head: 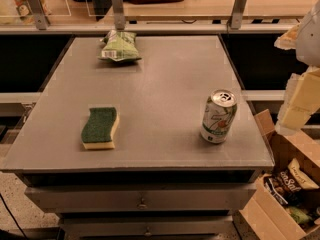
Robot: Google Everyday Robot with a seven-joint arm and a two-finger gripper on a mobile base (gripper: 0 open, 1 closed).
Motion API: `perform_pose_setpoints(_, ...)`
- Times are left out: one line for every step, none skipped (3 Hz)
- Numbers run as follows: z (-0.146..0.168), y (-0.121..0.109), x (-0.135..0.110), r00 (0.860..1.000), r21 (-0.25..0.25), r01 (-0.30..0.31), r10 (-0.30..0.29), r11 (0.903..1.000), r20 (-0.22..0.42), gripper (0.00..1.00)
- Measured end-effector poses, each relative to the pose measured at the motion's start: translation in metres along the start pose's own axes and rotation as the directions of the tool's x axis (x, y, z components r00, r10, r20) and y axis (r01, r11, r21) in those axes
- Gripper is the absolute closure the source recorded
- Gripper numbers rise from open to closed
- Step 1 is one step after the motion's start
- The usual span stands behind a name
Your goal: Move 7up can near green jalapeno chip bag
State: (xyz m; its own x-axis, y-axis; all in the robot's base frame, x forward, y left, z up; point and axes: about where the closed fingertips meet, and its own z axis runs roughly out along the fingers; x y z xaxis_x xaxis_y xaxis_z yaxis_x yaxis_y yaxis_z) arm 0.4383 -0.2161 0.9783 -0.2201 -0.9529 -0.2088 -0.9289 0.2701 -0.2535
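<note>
7up can (218,116) is standing upright near the table's (165,79) front right corner, well apart from the green jalapeno chip bag (119,46) at the far edge; gripper (296,109) is hanging beyond the right edge, grip state impossible to tell; cardboard box (260,219) is holding snack packets (286,184).

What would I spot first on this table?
Probably the 7up can standing upright near the front right corner of the table, with the robot's tool hanging just off the right edge. Then the green-topped sponge at front left and the green jalapeno chip bag at the far edge.
</note>
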Motion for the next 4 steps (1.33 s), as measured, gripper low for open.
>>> perform_pose_setpoints(0.000,0.000,0.000,1.000,0.000,0.000,0.000,1.0000,0.000,0.00)
perform_pose_setpoints(0.003,-0.001,-0.001,0.998,-0.014,0.000,0.001,0.9999,0.056,0.00)
perform_pose_setpoints(0.019,0.000,0.000,0.987,-0.035,-0.001,0.007,0.9994,0.160,0.00)
perform_pose_setpoints(0.044,0.004,-0.004,0.956,-0.048,-0.004,0.018,0.9988,0.292,0.00)
